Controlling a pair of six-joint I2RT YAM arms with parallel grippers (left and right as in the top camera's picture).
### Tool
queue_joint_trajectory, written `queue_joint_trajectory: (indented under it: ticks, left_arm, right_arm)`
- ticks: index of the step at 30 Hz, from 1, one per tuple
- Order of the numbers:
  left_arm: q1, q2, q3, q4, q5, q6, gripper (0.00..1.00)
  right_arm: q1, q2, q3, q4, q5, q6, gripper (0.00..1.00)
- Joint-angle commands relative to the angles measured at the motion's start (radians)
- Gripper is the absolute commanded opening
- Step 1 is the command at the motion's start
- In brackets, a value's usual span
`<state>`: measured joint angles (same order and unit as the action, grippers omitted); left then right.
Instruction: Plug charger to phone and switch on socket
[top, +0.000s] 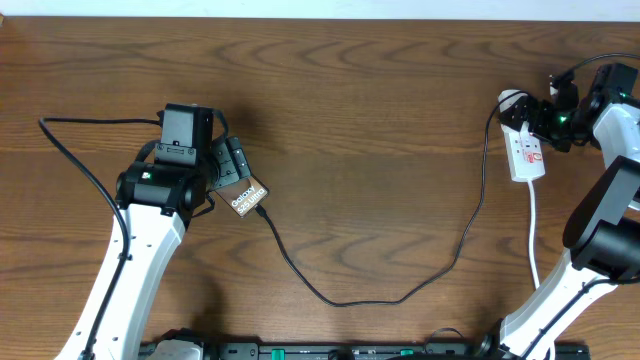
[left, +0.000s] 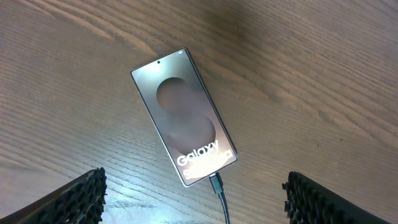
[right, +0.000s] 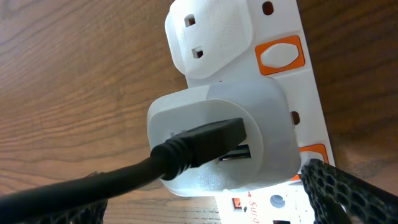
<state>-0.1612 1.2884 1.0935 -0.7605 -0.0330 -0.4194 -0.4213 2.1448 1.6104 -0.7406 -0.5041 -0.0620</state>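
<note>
The phone lies flat on the left of the wooden surface, and the charger tip meets its bottom edge. The cable trails right to a white adapter in the socket. The left claw hangs released over the phone, and the right claw gapes above the socket.

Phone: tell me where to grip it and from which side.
Pinch the phone across its long edges at mid-length, coming down from above. It lies flat on the table, and the charger occupies its lettered short end.
</note>
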Motion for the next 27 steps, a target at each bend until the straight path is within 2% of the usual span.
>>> queue_joint_trajectory:
  ticks: [1, 27]
  left_arm:
    - [-0.004, -0.002, 0.012, -0.006, -0.021, -0.005, 0.9]
    - [-0.004, -0.002, 0.012, -0.017, -0.021, -0.005, 0.9]
  right_arm:
    - [0.006, 0.021, -0.003, -0.011, -0.027, 0.006, 0.99]
    - [0.066, 0.021, -0.003, -0.008, -0.031, 0.051, 0.99]
